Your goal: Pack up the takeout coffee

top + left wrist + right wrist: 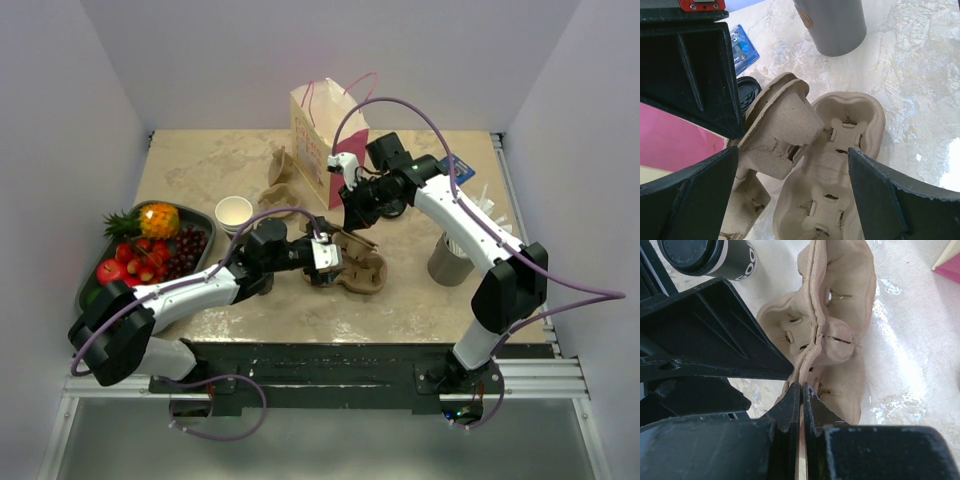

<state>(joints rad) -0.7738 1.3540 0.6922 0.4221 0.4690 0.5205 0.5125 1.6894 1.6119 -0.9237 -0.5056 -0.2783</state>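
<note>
Fingers (790,405) of right gripper (801,385) are pinching pulp cup carrier (840,315) edge; left gripper (792,150) is hovering splayed; takeout coffee (705,257) left of the carriers.

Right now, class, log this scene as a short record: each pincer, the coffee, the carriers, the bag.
left pincer: open, above the flat carrier
right pincer: shut on the edge of the tilted carrier
takeout coffee: lidded, not held, beside the carriers
paper bag: upright, at the table's far side
</note>
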